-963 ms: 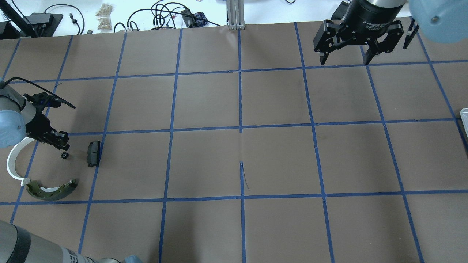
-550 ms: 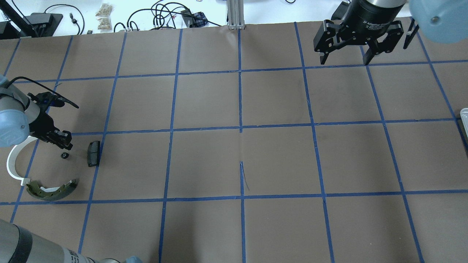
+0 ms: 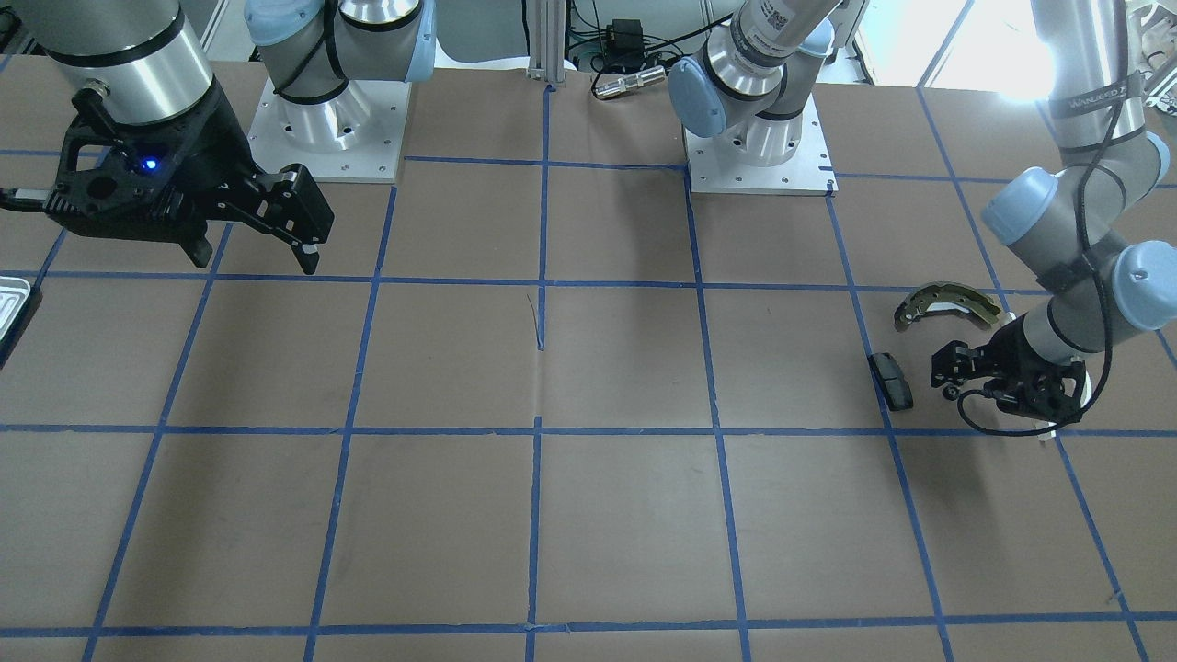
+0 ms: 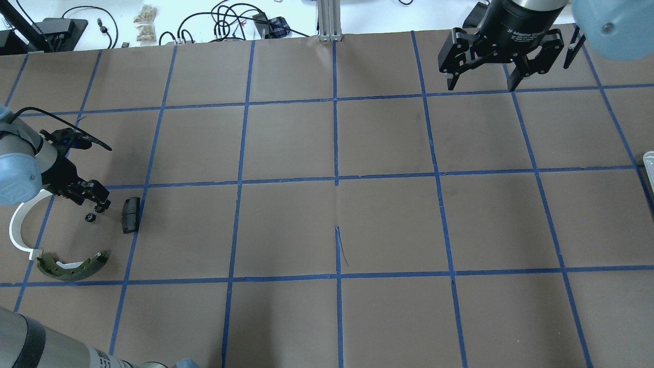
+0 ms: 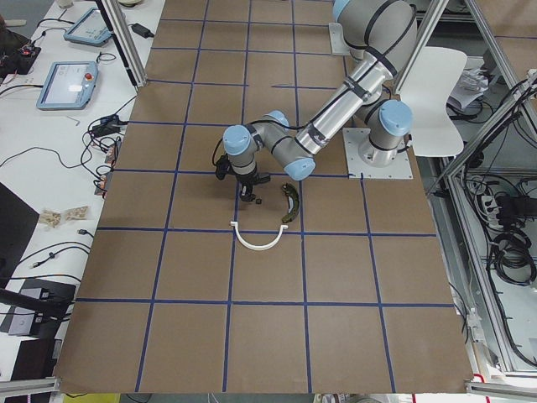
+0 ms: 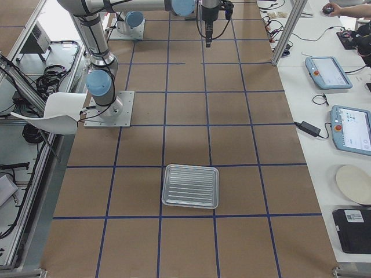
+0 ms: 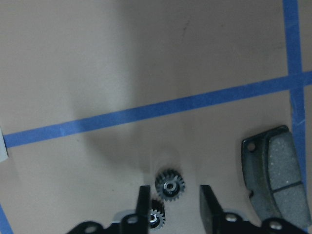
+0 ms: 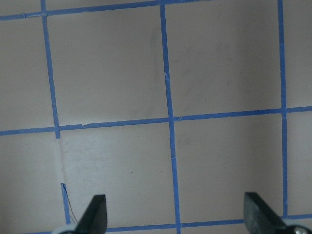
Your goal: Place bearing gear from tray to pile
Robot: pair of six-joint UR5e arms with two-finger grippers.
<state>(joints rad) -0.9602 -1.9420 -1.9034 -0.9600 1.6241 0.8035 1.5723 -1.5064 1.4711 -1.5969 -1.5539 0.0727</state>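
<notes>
Black and toothed, the bearing gear (image 7: 170, 185) lies flat on the brown paper of the table (image 4: 337, 143), and we find it already within the pile (image 4: 71, 240). The black pad (image 4: 130, 214) is near it on one side and the white arc (image 4: 18, 230) is on the other. The olive brake shoe (image 4: 71, 266) lies nearer the robot, touching the arc's end.

In the wrist view the gear sits in the gap between the two fingers (image 7: 207, 204) of the left gripper (image 4: 102, 204). The fingers stand apart, neither touches the teeth, and we see nothing held. From overhead the fingertips hover just beside the gear, on its far side.

The left arm (image 5: 336, 109) reaches out from its base, folds at the elbow and brings its wrist down low over the pile. The gripper is tilted towards the table.

A blue tape line (image 7: 161, 109) crosses the paper just beyond the gear.

The tray (image 6: 191, 167) rests well apart at the table's other end, on the robot's right.

The right arm (image 3: 119, 46) holds the right gripper (image 4: 480, 76) high over the far part of the table, pointing downward. Its fingers are spread wide, and only bare paper and tape show between them.
</notes>
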